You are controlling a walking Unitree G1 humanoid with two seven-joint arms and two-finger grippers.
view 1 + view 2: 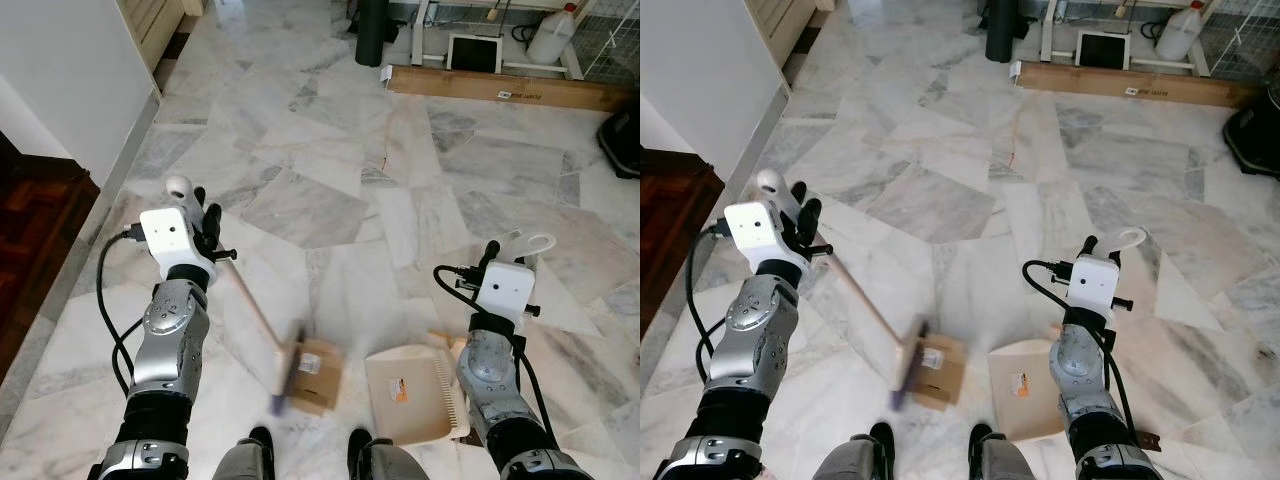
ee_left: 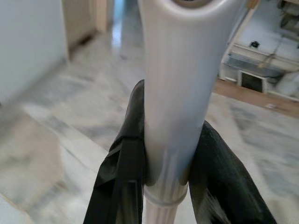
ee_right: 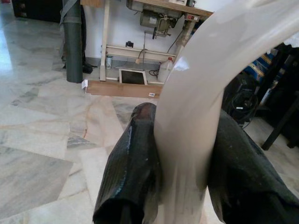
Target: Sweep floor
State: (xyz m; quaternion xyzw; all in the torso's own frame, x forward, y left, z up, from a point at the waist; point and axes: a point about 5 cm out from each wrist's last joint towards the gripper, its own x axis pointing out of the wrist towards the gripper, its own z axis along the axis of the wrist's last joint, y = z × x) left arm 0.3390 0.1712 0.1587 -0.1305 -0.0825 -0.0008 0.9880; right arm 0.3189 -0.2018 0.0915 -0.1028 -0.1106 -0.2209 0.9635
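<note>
My left gripper point(image 1: 195, 218) is shut on the pale grey grip of a broom point(image 2: 170, 93), with a black finger point(image 2: 124, 163) on each side. The wooden stick point(image 1: 250, 305) slants down to the broom head point(image 1: 285, 372), which touches a small cardboard box point(image 1: 320, 375) on the marble floor just ahead of my feet. My right gripper point(image 1: 508, 255) is shut on the curved cream handle point(image 3: 196, 102) of a dustpan. The cream pan point(image 1: 405, 395) rests on the floor right of the box, a small gap between them.
A white wall point(image 1: 70, 70) and a dark wooden step point(image 1: 30, 230) border the left. At the far side lie a long flat cardboard package point(image 1: 500, 88), a black cylinder point(image 1: 372, 30), a white jug point(image 1: 553, 35) and table legs. A black object point(image 1: 622, 140) sits far right.
</note>
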